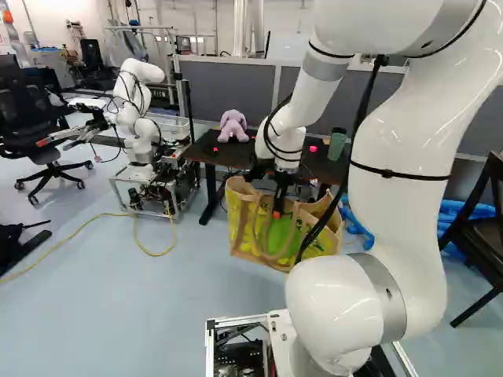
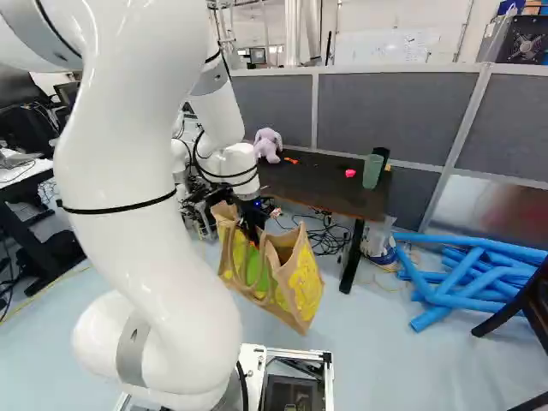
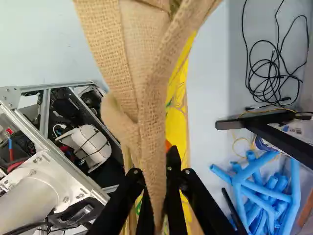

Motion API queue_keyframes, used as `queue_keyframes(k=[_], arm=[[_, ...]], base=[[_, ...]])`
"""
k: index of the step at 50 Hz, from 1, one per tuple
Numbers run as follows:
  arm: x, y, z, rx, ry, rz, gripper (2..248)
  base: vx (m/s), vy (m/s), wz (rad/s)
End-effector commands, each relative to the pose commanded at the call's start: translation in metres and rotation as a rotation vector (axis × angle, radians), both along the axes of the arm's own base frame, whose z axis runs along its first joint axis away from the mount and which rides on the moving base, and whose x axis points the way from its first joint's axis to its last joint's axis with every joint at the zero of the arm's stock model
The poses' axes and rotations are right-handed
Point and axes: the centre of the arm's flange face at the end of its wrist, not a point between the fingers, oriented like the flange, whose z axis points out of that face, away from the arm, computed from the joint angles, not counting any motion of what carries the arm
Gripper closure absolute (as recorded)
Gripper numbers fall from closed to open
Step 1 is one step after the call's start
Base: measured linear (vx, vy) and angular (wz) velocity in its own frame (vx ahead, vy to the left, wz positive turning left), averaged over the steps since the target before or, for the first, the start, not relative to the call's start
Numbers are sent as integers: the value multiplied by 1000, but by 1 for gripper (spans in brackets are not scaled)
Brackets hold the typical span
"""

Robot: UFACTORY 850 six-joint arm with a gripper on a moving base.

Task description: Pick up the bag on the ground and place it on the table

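The burlap bag with yellow and green sides (image 1: 243,229) hangs tilted in front of the dark table (image 1: 314,166), its top near the tabletop's front edge in the left base view. My gripper (image 1: 278,212) points down into the bag's top. In the right base view the bag (image 2: 301,281) appears clear of the floor. Seen from the wrist, the gripper (image 3: 155,171) is shut on a burlap strap of the bag (image 3: 142,68), a finger on either side; the strap partly hides the fingers.
A purple plush toy (image 1: 233,126), a green cup (image 2: 372,170) and small pink things (image 2: 349,173) stand or lie on the table. Blue tubes (image 2: 462,278) lie on the floor beside it, near a dark chair (image 1: 483,236). Another robot (image 1: 140,118) stands left of the table.
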Motion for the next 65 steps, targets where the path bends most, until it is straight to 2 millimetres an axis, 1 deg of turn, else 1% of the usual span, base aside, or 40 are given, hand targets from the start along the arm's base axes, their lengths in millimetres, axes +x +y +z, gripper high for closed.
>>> queue_keyframes(k=[65], arm=[[-19, -13, 98, -2, -21, -34, 229]], base=[[0, 0, 0]])
